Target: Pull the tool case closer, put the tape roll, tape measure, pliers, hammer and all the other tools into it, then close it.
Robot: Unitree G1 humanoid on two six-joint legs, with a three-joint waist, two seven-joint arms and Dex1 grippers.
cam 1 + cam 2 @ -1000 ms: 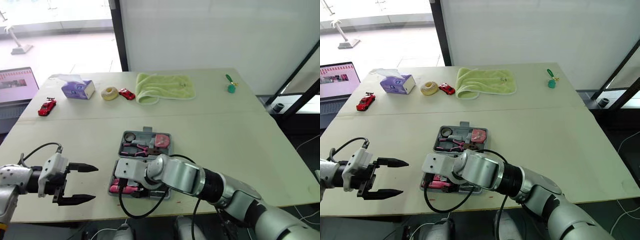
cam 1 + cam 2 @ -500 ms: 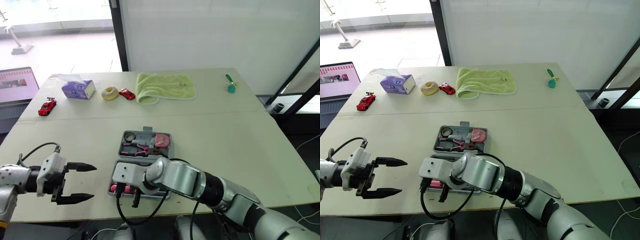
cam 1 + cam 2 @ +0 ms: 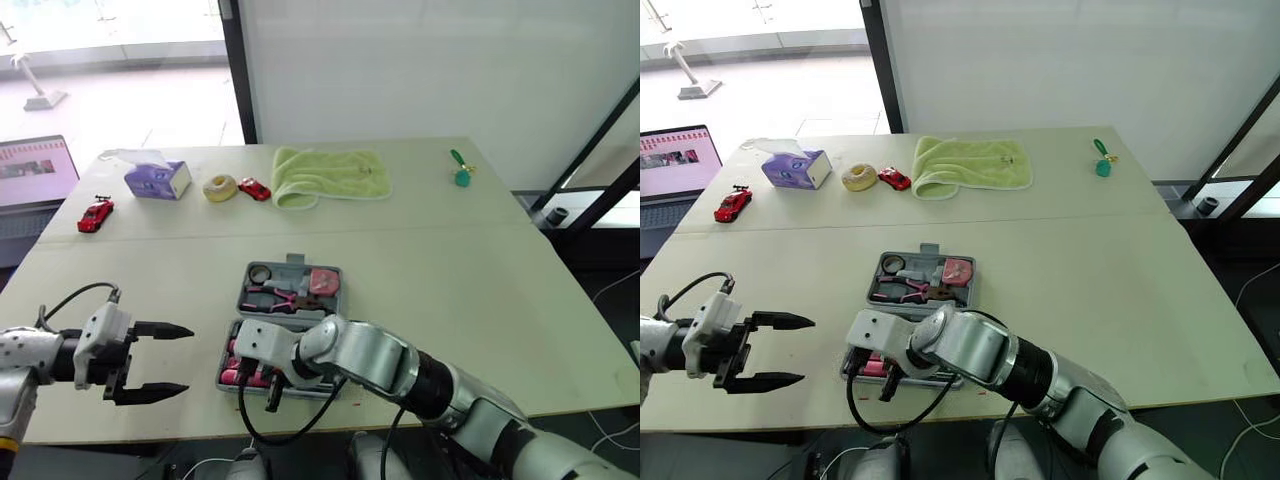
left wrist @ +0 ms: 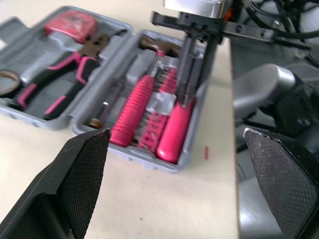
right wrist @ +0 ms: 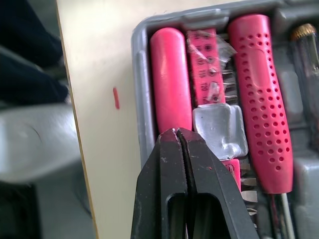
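Pointing down into the case (image 3: 292,265), right end effector (image 5: 177,133) is pinched together, empty per wrist view; left end effector (image 3: 187,359) gapes wide, empty.

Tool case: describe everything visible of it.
The tool case is grey plastic, lying open flat on the table by the edge nearest the robot. Its far half holds a tape roll, pink-and-black pliers and a red tape measure; the near half holds a smooth pink handle, a bit rack and a dotted pink handle. The right claw, shut, points down at the smooth handle.
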